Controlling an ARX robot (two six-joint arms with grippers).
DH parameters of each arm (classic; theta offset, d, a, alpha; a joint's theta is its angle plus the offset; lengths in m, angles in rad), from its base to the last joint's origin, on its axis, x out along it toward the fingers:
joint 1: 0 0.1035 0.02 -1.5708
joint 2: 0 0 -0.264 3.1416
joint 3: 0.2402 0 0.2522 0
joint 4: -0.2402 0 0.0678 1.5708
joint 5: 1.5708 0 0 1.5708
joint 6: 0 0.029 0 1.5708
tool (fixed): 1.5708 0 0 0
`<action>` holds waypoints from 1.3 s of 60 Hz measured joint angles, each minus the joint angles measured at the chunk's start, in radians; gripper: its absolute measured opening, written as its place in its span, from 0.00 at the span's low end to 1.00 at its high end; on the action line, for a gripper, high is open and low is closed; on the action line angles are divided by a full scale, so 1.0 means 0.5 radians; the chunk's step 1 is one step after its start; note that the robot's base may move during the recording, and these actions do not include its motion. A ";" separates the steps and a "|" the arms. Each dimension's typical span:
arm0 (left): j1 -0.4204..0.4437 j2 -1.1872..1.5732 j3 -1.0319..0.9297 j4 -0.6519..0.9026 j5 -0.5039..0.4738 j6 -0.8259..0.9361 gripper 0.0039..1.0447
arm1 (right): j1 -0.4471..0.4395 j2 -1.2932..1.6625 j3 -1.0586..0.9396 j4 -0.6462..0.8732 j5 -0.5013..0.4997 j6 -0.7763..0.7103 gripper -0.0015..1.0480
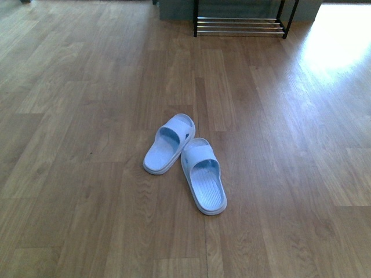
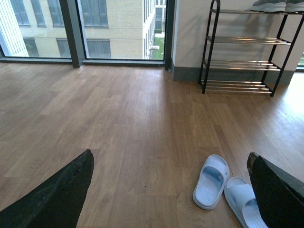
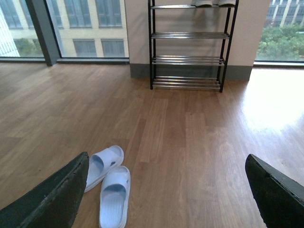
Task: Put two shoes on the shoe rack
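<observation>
Left gripper (image 2: 169,156): released; its two dark fingers (image 2: 57,194) stand wide apart at either edge of the left wrist view, nothing between them but floor (image 1: 87,116); right gripper (image 3: 167,156): likewise spread, fingers (image 3: 52,194) well apart, holding nothing. Rack (image 1: 240,26): against the far wall, straight ahead and slightly right in the front view, which shows only the lowest tier; the wrist views show black side frames and four tiers of chrome rods (image 3: 187,35). Shoes (image 2: 270,4): a grey pair with pale soles sits on the top tier, toward the rack's right end; cut off by the frame edge, so only the lower parts show (image 3: 204,3); cannot tell how each one is turned. On the wood floor, well apart from the rack: two pale blue slides; left slide (image 1: 169,145) lies farther off, angled; right slide (image 1: 204,176) lies nearer, just beside the first, touching it or nearly so; both sole down. Windows (image 2: 118,28) to the left of the rack, buildings outside; bright patch of light on the floor at far right.
</observation>
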 joint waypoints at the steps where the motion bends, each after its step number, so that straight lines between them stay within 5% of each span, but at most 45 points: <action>1: 0.000 0.000 0.000 0.000 -0.001 0.000 0.91 | 0.000 0.000 0.000 0.000 -0.001 0.000 0.91; 63: 0.000 0.000 0.000 0.000 -0.001 0.000 0.91 | 0.000 0.004 0.000 0.000 0.000 0.000 0.91; 67: 0.000 0.000 0.000 -0.001 -0.001 0.000 0.91 | 0.037 0.111 0.021 -0.070 0.146 -0.002 0.91; 78: 0.000 0.000 0.000 0.000 0.000 0.000 0.91 | -0.208 1.347 0.007 0.620 -0.187 -0.172 0.91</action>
